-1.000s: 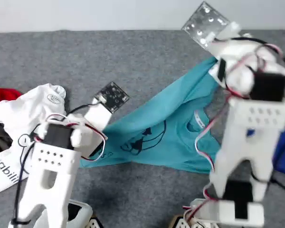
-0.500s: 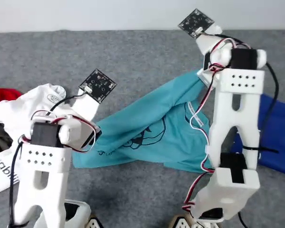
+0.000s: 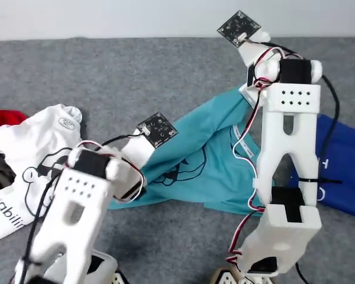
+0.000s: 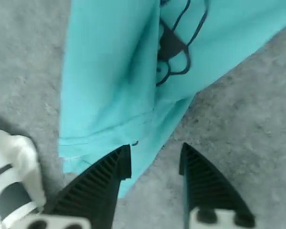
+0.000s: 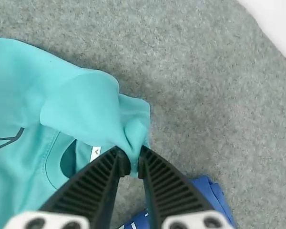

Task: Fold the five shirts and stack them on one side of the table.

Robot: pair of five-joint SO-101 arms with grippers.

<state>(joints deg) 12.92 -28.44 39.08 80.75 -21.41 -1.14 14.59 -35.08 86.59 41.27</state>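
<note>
Teal shirt (image 3: 195,165) lies stretched across the middle of the grey tabletop (image 3: 136,77), between a white shirt (image 3: 29,148) and a blue shirt (image 3: 343,171). Right jaws closed, pinching a bunched fold of the teal shirt near its collar. Left jaws open, poised over the shirt's opposite hem edge, gripping nothing.

left tool (image 4: 155,160): jaws apart, pointing down | right tool (image 5: 132,164): pinched on teal shirt (image 5: 81,105), arm stretched forward
</note>
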